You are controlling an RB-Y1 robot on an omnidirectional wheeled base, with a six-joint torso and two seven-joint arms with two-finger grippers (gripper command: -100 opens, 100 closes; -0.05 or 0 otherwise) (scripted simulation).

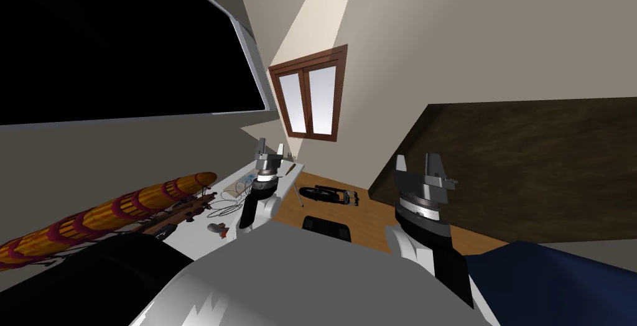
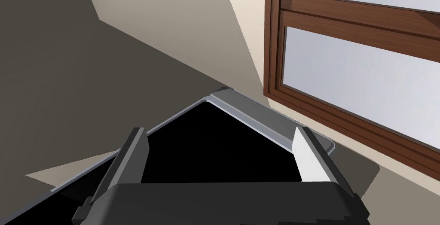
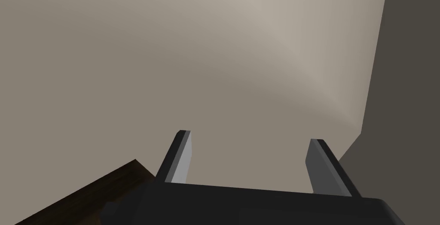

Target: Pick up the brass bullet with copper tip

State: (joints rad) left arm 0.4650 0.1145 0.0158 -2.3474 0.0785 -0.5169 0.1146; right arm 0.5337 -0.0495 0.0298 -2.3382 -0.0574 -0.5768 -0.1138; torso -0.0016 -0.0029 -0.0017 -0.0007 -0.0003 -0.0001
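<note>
Closest in, the right gripper [image 1: 417,165] hangs raised over the wooden floor, its two thin blades pointing up and standing wide apart with nothing between them. Further off, the left gripper [image 1: 271,149] is raised too, over the far corner of the low white table [image 1: 193,228], jaws likewise wide and empty.

What I take for the bullet is a small, slim brown sliver [image 1: 290,169] lying on that corner, just beside and below the left gripper and close to the table's edge. It is too small to make out a copper tip.

Trouble could come several ways, I'd say. The left hand points away from the tabletop, so it must turn right over before it can see its target, and a blind descent could miss. A slender round piece may roll, and a glancing blade could flick it off the nearby edge. The long gold cylinder banded in dark red [image 1: 112,213] might be mistaken for it, and the tangle of thin wire [image 1: 231,196] could snag a finger.
</note>
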